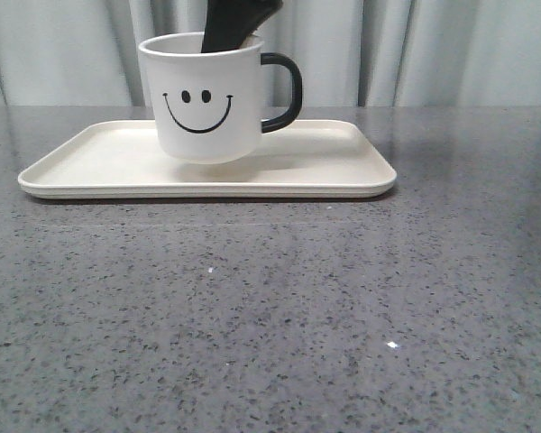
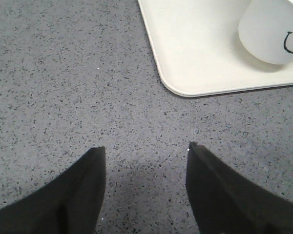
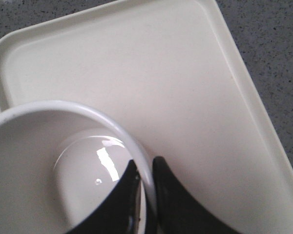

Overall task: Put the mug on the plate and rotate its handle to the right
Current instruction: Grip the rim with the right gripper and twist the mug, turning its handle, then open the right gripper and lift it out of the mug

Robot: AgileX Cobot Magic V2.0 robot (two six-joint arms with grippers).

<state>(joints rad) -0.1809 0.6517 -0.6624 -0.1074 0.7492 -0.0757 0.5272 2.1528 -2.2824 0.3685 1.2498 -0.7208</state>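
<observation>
Currently, the right gripper (image 3: 145, 183) clamps the rim of the mug (image 1: 203, 99), one finger inside the wall and one outside. The mug is upright over the plate (image 1: 343, 171); its base is lifted off the plate surface. The smiley face is toward the front camera and the handle (image 1: 287, 92) points right. The left gripper (image 2: 145, 161) has its fingers spread apart, empty, above the speckled grey table (image 1: 270, 316) near a plate corner.

Grey speckled table (image 1: 270, 316), pale curtains (image 1: 433, 50)
</observation>
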